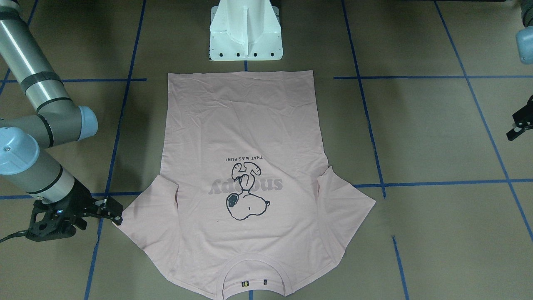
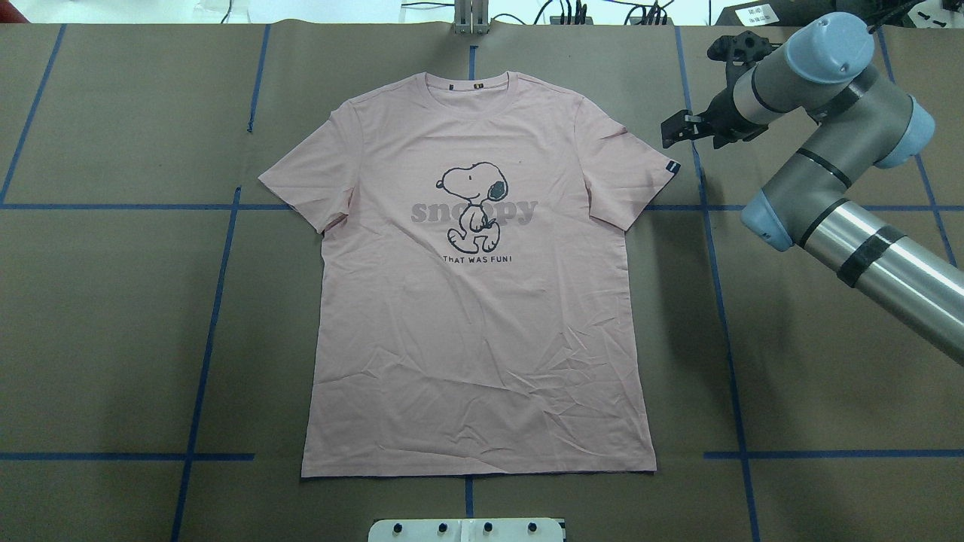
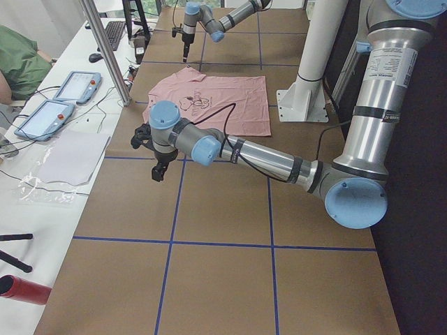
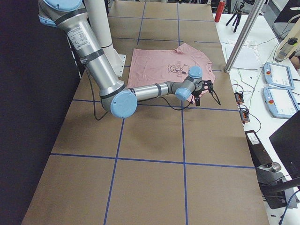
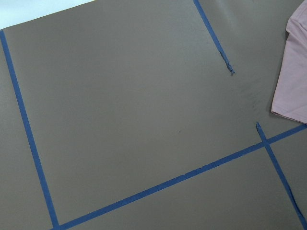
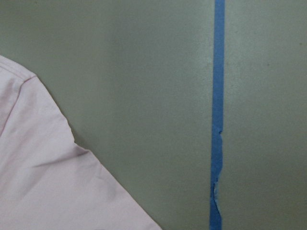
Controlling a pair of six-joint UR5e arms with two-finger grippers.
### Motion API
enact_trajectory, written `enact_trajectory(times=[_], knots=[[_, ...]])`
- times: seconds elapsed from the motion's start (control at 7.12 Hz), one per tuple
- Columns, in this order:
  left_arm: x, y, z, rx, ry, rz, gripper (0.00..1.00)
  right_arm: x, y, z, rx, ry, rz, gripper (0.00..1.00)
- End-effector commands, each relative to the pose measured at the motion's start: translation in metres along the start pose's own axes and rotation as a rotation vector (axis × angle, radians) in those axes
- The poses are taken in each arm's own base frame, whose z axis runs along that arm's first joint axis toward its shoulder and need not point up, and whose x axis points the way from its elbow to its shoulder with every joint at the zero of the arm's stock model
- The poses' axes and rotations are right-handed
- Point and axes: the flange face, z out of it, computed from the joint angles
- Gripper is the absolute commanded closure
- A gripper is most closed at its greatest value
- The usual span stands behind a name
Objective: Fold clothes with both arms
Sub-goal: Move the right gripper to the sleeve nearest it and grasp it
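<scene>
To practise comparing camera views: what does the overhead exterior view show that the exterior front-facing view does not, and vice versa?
Only overhead: the grey metal post at the frame's top. Only front-facing: the left arm's black end effector at the frame's edge. Both: the pale pink Snoopy T-shirt lying flat, and the right arm's black end effector near a sleeve tip.

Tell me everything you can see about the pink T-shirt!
The pink T-shirt looks like soft cotton and lies flat, picture side up, on the brown table, short sleeves spread. It has a ribbed round collar, a black-outlined Snoopy over grey "snoopy" letters, and "THAT WAS FUN!" underneath. One sleeve carries a small dark tag. The lower half is creased. The collar points away from the robot. The right gripper sits close to the tagged sleeve; touching is unclear.
</scene>
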Motion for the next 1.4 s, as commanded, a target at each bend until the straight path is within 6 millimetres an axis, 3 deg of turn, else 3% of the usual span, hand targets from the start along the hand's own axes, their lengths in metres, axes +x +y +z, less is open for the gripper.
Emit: enact_trajectory(times=[0.0,0.28,0.56,0.84,0.98,1.26], knots=[[0.002,-0.002,0.0,0.002,0.003,-0.019,0.0,-0.017,0.015,0.018,-0.026,0.03,-0.015,0.0],[0.002,-0.002,0.0,0.001,0.004,-0.024,0.0,-0.03,0.012,0.025,-0.029,0.072,-0.019,0.01],[0.001,-0.002,0.0,0.0,0.004,-0.025,0.0,-0.028,0.013,0.026,-0.035,0.079,-0.022,0.22],[0.002,-0.002,0.0,0.001,0.004,-0.024,0.0,-0.026,0.014,0.028,-0.044,0.089,-0.04,0.36],[0.002,-0.003,-0.001,0.002,0.005,-0.023,0.0,-0.024,0.013,0.028,-0.044,0.091,-0.043,0.48],[0.001,-0.002,0.0,0.0,0.003,-0.025,0.0,-0.027,0.013,0.028,-0.044,0.089,-0.05,1.0]])
